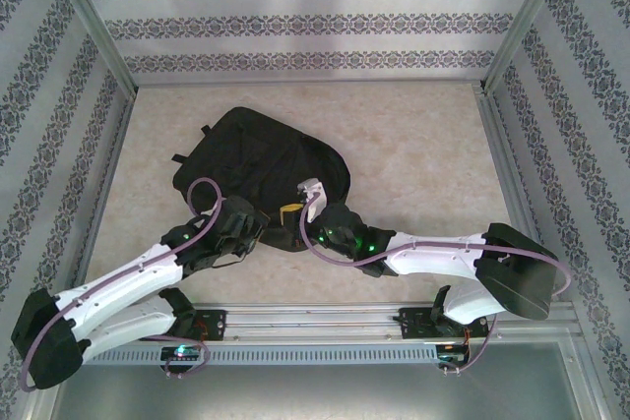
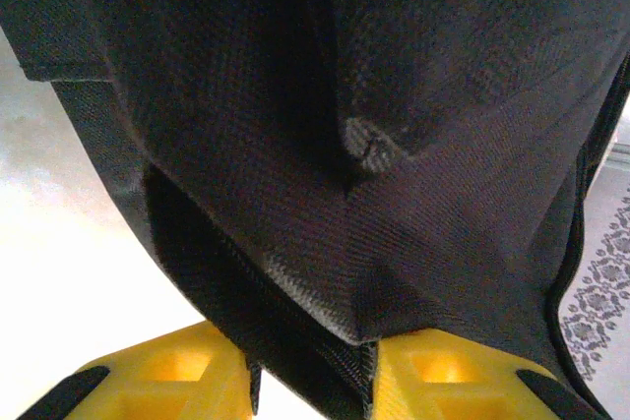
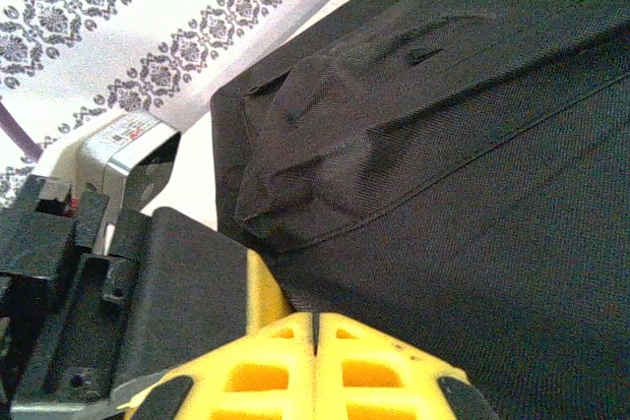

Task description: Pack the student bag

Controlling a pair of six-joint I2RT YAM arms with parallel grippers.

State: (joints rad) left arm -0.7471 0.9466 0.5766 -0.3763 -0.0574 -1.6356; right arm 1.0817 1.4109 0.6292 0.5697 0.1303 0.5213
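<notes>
1. The bag (image 1: 256, 159) lies slumped on the pale table (image 1: 423, 159), a little left of the middle and closer to the arms than to the patterned far wall (image 1: 295, 22). It is black and soft. Its rounded edge is toward the right, and a couple of short tabs poke out on its left and far sides.
2. Both arms reach in to the bag's near edge. The left arm comes up from the near-left corner. The right arm bends round from the near-right and points leftward, so the two wrists sit close together at that edge.
3. Seen from the left wrist, the left claw (image 2: 315, 381) has a thick fold of the bag's woven cloth between its two yellow fingers (image 2: 167, 381). The fingers stand a bit apart with the fold in the gap, and the claw is still closing on the bag. Creased cloth rises from there across most of that view, and a seam runs down its right side.
4. Seen from the right wrist, the right claw (image 3: 315, 331) is closed with nothing in it. Its yellow fingers meet with just a thin line between them. The tips sit right at the bag's cloth, though I can't tell whether they touch it.
5. In that same view the dark body of the left arm's wrist is just beside the right claw, on its left. Beyond the tips the bag's cloth is bunched into a ridge.
6. A metal rail (image 1: 325, 322) runs along the table's near edge, where both bases are bolted.
</notes>
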